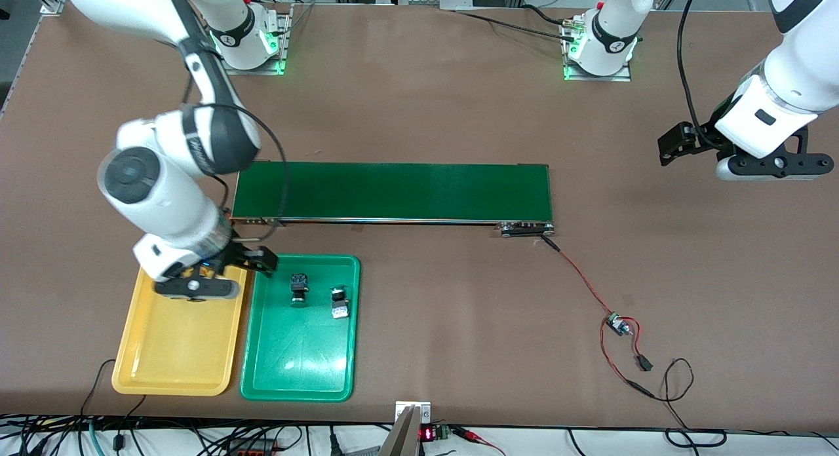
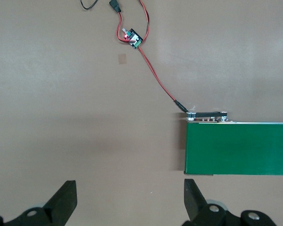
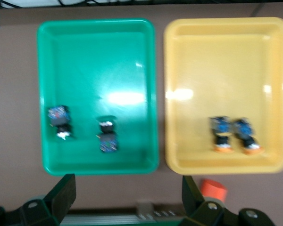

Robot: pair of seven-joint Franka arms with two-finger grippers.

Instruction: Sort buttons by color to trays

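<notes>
Both green-capped buttons [image 3: 60, 121] lie in the green tray [image 1: 298, 371], and both orange-capped buttons [image 3: 221, 134] in the yellow tray [image 1: 174, 358], so the sorting looks finished to me. The best move is lifting straight up without brushing a rim. My right gripper [image 1: 196, 287] hovers over the yellow tray, fingers spread, empty. My left gripper [image 1: 754, 164] waits spread over bare table past the conveyor belt [image 1: 393, 190].

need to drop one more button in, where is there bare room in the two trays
Both trays are bare toward the front camera: green tray, yellow tray. Crowded near the belt: green buttons, orange buttons, with the right tool overhead.
</notes>
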